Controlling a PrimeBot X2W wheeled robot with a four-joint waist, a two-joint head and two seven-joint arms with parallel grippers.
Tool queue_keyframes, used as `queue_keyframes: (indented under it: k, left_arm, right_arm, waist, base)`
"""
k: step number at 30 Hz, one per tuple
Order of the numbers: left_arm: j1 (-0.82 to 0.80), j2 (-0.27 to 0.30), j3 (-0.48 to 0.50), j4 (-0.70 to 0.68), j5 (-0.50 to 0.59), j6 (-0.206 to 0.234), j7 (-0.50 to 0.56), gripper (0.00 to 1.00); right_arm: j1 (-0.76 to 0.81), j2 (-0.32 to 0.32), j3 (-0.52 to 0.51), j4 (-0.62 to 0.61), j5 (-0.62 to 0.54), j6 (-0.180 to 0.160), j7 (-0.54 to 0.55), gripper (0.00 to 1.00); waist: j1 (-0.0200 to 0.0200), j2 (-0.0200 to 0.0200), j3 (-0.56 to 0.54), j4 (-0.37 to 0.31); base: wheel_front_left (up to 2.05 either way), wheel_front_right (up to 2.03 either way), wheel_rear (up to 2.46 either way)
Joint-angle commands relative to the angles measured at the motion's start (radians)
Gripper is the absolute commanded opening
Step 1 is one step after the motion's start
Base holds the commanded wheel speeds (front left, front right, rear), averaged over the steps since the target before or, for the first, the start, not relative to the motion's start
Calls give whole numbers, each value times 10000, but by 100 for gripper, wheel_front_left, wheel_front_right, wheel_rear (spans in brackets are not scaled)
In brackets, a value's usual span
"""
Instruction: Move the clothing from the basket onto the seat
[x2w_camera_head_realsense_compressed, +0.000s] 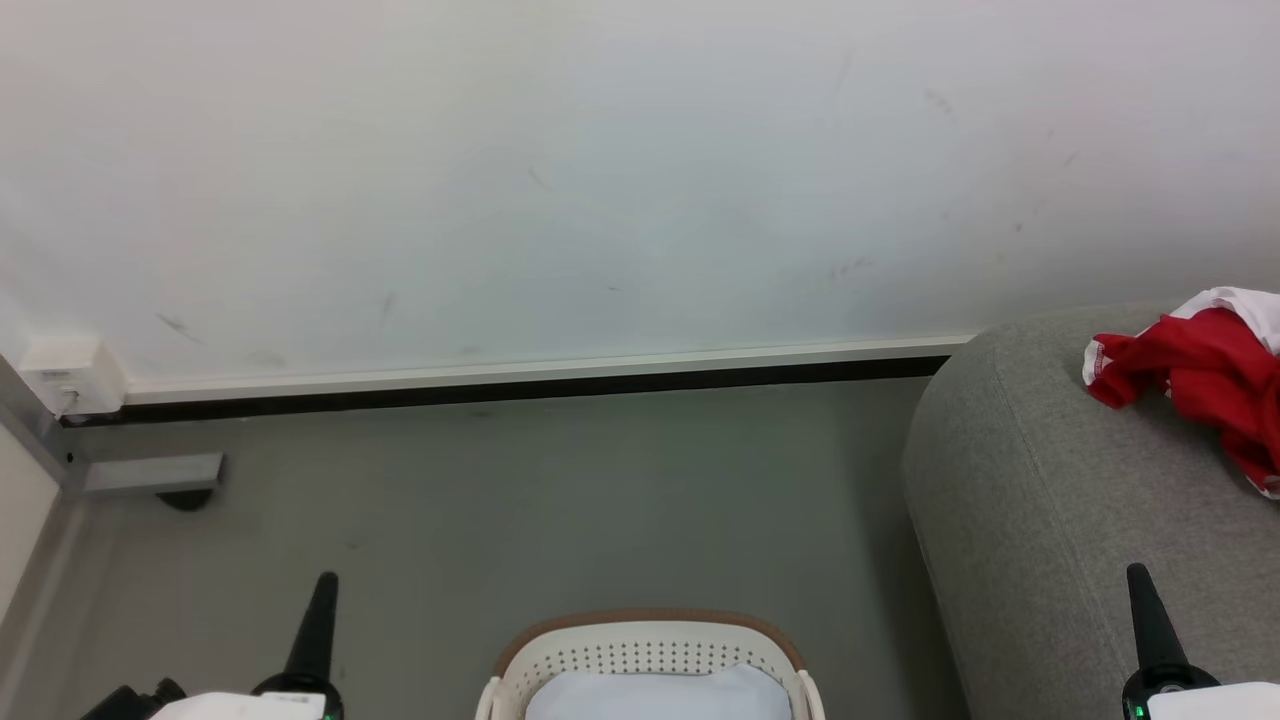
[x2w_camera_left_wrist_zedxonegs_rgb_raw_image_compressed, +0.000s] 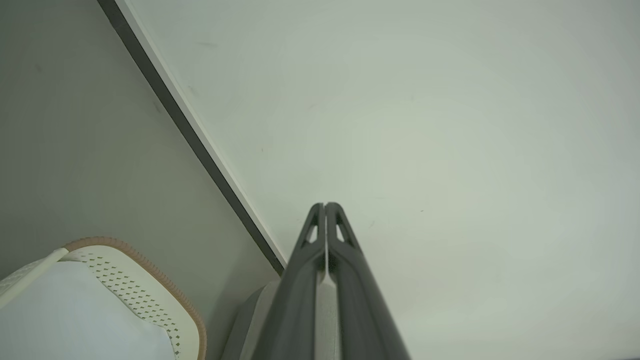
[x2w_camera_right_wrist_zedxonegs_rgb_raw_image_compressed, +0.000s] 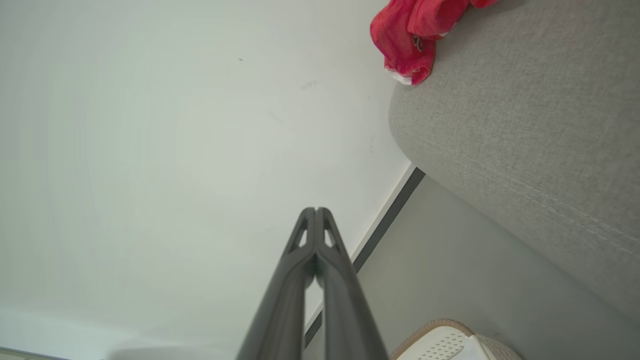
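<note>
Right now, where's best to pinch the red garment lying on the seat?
Probably the raised red fold of the clothing, coming from above with the right gripper. The fabric is bunched up proud of the seat and lies on that arm's side.

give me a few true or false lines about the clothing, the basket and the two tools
1. The red clothing lies on the grey seat. True.
2. The left tool holds a garment. False: its fingers are shut together with nothing between them.
3. The basket stands on the floor, beside the seat. True.
4. More clothing is heaped in the basket. False: the part of its inside that shows holds a plain white pad.
5. The right tool is spread wide open. False: it is shut and empty, pointing toward the wall.
</note>
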Motion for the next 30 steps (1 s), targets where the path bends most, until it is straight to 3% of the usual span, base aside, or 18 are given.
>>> queue_keyframes:
  k: [1, 30]
  left_arm:
    - [-170, 51, 42, -69, -164, -56, 39, 0]
    - [-413, 52, 285, -102, -2430, -83, 653, 0]
  right_arm:
    - [-211, -112, -37, -88, 152, -18, 22, 0]
    - [-426, -122, -197, -185, 2647, -23, 642, 0]
  waist:
    - [0, -1, 2, 1]
    - [0, -1, 123, 47]
  base:
    - [0, 0, 0]
    - [0, 0, 0]
